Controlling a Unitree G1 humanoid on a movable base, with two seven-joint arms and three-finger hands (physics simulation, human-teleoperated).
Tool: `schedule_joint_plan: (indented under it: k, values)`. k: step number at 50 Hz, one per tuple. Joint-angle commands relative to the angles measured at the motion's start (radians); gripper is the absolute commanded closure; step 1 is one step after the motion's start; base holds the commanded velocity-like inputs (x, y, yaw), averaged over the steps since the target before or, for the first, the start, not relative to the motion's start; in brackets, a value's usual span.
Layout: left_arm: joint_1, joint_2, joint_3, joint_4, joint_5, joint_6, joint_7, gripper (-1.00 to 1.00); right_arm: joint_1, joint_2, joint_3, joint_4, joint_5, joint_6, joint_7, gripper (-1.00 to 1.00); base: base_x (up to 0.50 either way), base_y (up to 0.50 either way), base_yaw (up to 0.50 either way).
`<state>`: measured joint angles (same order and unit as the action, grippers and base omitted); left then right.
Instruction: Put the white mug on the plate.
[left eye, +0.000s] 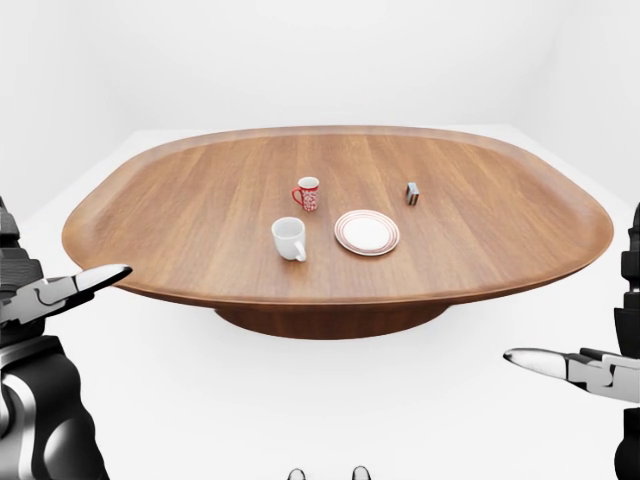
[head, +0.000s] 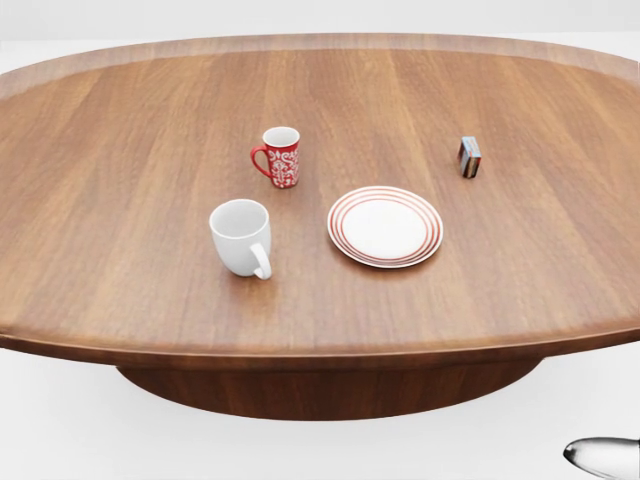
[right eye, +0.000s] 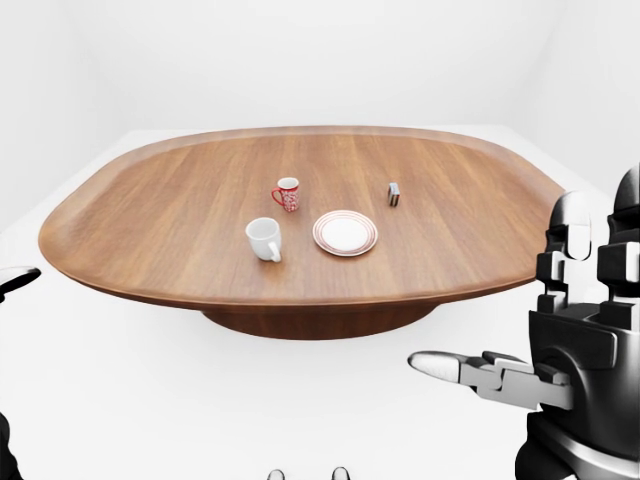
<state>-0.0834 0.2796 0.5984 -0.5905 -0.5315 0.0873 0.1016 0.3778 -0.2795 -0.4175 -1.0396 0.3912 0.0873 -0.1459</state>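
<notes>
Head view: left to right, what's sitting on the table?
white mug → red patterned mug → plate → small box, all resting on the wooden table.
</notes>
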Motion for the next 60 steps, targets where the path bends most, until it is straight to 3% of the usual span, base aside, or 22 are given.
schedule_joint_plan:
  k: [1,22,33,60]
  values:
    - [0.000,0.003,0.007,-0.009,-0.005,0.000,0.003,-1.00,0.006,-0.005,0.004,-0.007,0.005,0.000,0.000,-1.00,0.00,0.50,0.00]
    - [-0.001,0.004,0.007,-0.004,-0.005,0.000,0.004,-1.00,-0.008,-0.010,0.027,-0.007,-0.003,0.000,-0.011,-1.00,0.00,0.48,0.00]
    - [-0.003,0.005,0.007,-0.002,-0.003,0.000,0.004,-1.00,-0.014,0.003,0.016,-0.007,0.012,0.000,0.000,-1.00,0.00,0.01,0.00]
    - [0.002,-0.002,0.001,0.003,0.008,0.000,-0.004,-1.00,-0.018,0.025,0.021,-0.007,-0.004,0.000,0.025,-1.00,0.31,0.00,0.00]
